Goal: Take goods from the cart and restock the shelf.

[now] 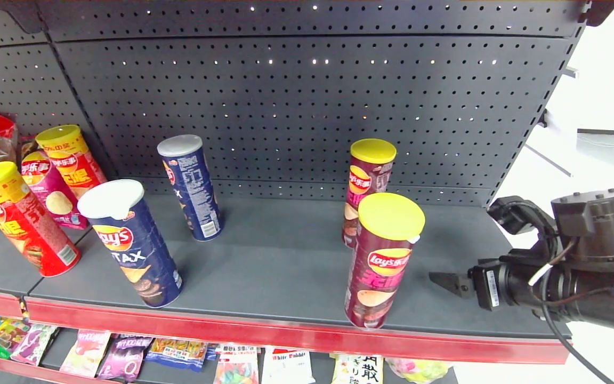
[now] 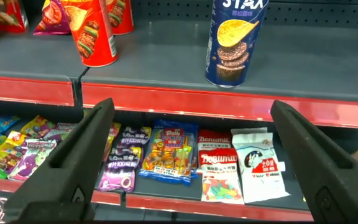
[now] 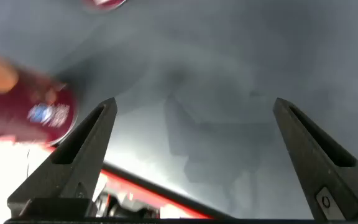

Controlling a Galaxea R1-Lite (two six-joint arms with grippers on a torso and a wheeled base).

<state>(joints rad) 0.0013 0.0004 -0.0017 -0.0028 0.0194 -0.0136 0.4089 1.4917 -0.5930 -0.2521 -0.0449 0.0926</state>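
The right gripper is wide open and holds nothing. It sits low over the shelf, near the front edge. A dark red chip can stands straight up just beside it, toward the robot's left. Another dark red can stands close behind that one. The left gripper is open too, lower down, facing the snack bags on the lower shelf. The right arm is nearer to the dark red chip can.
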